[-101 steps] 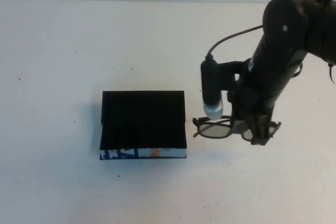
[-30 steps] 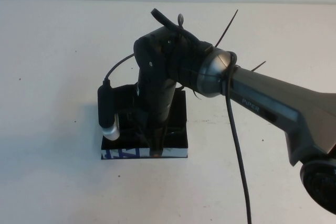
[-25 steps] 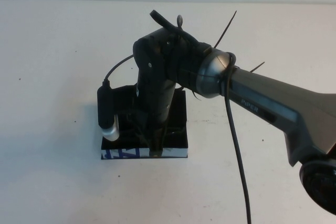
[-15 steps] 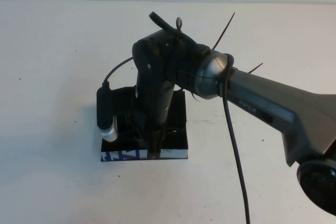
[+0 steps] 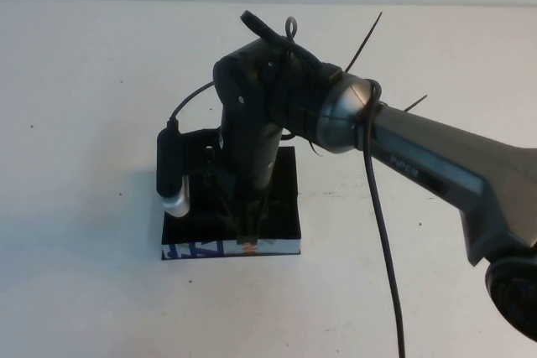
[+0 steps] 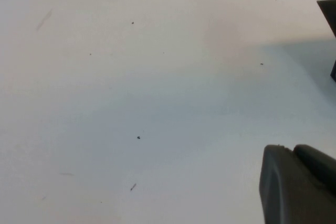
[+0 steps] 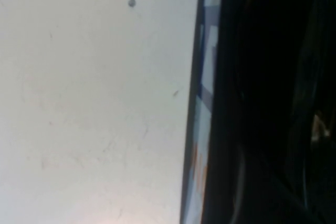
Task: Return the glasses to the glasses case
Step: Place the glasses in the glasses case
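Hovering right tool [image 5: 248,236] over glasses case [image 5: 281,215]; left tool [image 6: 296,184] parked.

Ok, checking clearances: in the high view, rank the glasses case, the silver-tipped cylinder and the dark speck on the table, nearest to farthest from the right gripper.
1. glasses case, directly under the right gripper.
2. silver-tipped cylinder, to its left.
3. dark speck, far left on the table.
The left gripper shows only in its wrist view, above the table.

Pretty even, bright light is seen on the table [image 5: 84,81], with soft shadows cast left of the glasses case [image 5: 285,207]. The right wrist view is blurred; the case interior is crushed to black.
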Available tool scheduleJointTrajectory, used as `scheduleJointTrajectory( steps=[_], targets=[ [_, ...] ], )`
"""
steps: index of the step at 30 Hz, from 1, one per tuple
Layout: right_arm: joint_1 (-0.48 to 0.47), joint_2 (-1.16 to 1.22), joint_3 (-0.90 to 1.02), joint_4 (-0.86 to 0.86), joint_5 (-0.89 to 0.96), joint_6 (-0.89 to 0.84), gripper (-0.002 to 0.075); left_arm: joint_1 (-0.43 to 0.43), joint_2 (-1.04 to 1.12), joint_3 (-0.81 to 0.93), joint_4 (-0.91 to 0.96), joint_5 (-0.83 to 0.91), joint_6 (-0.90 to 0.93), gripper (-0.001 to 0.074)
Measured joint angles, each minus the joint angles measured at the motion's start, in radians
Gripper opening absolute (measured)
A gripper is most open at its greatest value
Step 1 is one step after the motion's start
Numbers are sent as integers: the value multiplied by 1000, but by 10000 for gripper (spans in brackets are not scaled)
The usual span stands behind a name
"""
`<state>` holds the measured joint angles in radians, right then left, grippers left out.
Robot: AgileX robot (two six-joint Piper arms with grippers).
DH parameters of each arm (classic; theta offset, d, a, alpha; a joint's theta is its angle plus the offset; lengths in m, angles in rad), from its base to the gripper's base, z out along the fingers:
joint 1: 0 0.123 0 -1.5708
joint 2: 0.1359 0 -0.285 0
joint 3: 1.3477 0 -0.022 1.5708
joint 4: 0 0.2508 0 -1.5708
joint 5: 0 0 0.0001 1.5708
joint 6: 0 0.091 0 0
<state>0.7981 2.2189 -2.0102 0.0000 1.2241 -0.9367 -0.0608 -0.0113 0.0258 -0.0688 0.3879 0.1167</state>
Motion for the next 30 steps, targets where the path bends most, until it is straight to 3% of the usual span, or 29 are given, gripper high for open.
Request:
scheduleJointTrajectory(
  steps=[9, 17, 24, 30],
  targets=[
    [0, -45, 0, -23, 2, 52, 216, 0, 0, 0, 0, 0, 0, -4],
    [0, -224, 90, -34, 4, 301, 205, 0, 0, 0, 0, 0, 0, -4],
    [-37, -342, 189, -36, 15, 418, 24, 0, 0, 0, 0, 0, 0, -4],
    [-86, -348, 192, -27, 16, 484, -5, 0, 0, 0, 0, 0, 0, -4]
  ],
)
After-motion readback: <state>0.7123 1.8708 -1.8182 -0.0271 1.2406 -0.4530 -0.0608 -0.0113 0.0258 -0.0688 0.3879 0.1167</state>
